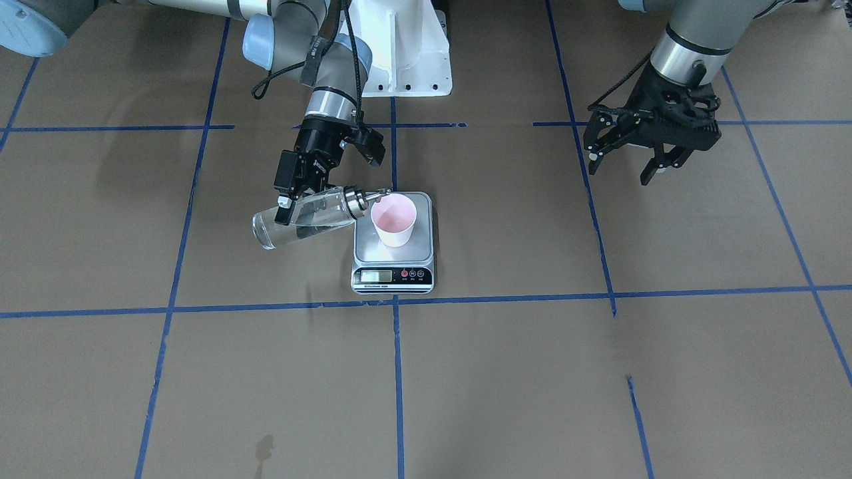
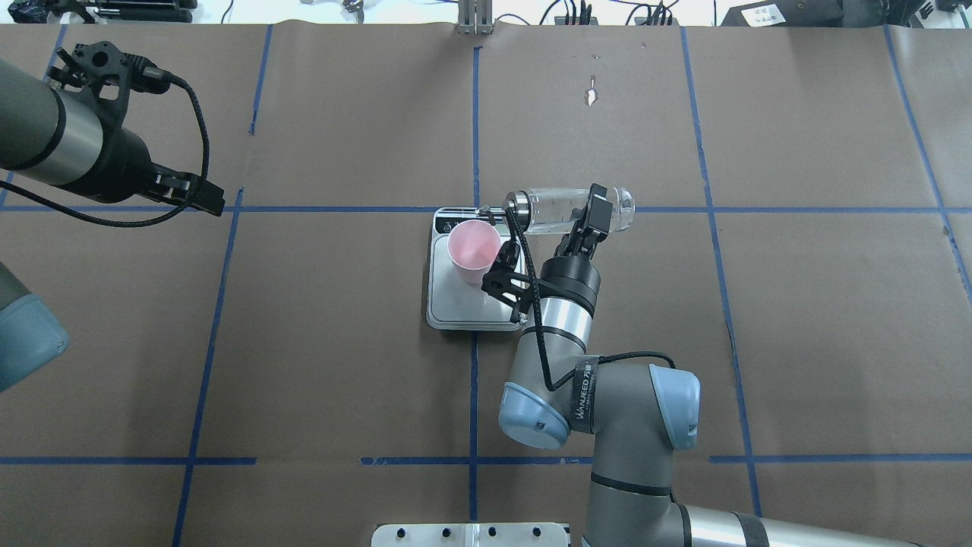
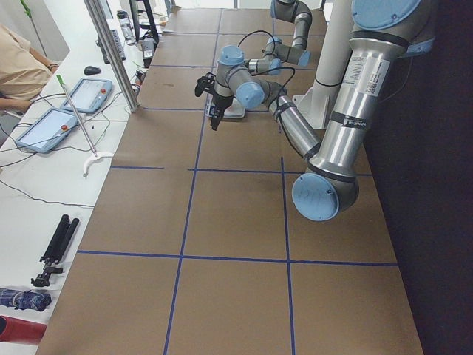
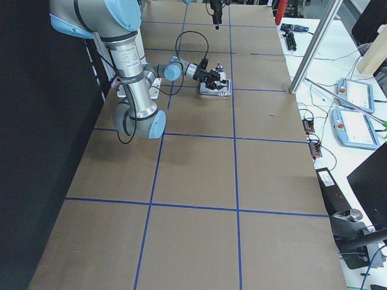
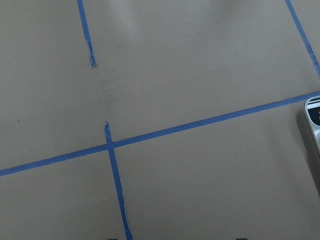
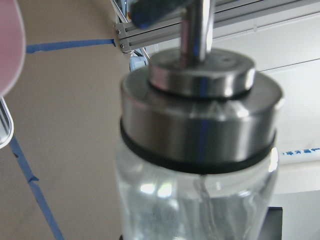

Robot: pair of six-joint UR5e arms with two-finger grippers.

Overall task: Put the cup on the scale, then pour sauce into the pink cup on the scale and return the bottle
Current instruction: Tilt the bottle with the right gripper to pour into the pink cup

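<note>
Cup (image 1: 394,219) stands upright on the steel platform of the scale (image 1: 373,251), near the platform's middle, a little towards the display strip. The pink inside is visible; whether there is any liquid in it cannot be told.

Right gripper (image 1: 296,211): fingers closed across the glass body of the bottle (image 1: 327,209), about mid-length. The bottle is held off the table, tipped close to horizontal, with its base out past the side of the scale and slightly lower in the front view. The silver spout cap (image 1: 359,199) points at the cup, with the spout tip at or just over the cup's rim. From overhead the bottle (image 2: 558,209) lies along the blue tape line, at the display end of the scale.

Sauce (image 1: 303,225): clear liquid pooled along the lower side of the tilted bottle. No stream can be made out between spout and cup. The right wrist view shows the cap (image 6: 200,120) close up and blurred, with glass below it.

Left gripper (image 1: 620,171): fingers spread wide, holding nothing, hanging above the table (image 1: 532,372) well apart from the scale. The left wrist view shows brown paper, blue tape and a corner of the scale (image 5: 313,125) at the frame edge.
</note>
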